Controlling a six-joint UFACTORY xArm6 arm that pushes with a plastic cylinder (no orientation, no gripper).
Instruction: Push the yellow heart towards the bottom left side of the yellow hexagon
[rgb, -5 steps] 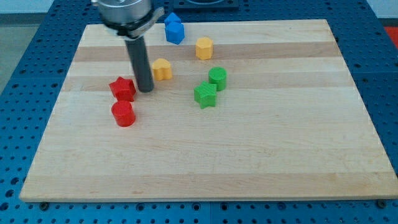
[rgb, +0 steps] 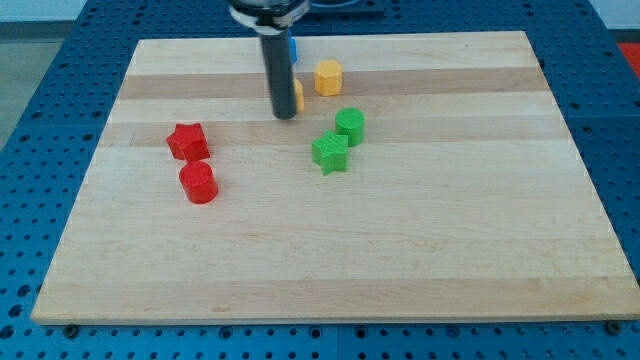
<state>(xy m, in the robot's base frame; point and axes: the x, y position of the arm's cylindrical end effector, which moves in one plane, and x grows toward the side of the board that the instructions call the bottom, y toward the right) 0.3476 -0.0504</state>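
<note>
The yellow hexagon (rgb: 328, 77) sits near the view's top, right of centre-left. The yellow heart (rgb: 298, 94) is just to its lower left, mostly hidden behind my dark rod; only a sliver of its right edge shows. My tip (rgb: 285, 115) rests on the board at the heart's lower left side, touching or nearly touching it.
A blue block (rgb: 292, 45) peeks out behind the rod near the top edge. A green cylinder (rgb: 350, 125) and green star (rgb: 329, 152) sit right of the tip. A red star (rgb: 188, 141) and red cylinder (rgb: 198, 183) lie at the left.
My tip moved right and slightly up, away from the red star. The yellow heart slid right and up, closer to the yellow hexagon. The red star shifted slightly left.
</note>
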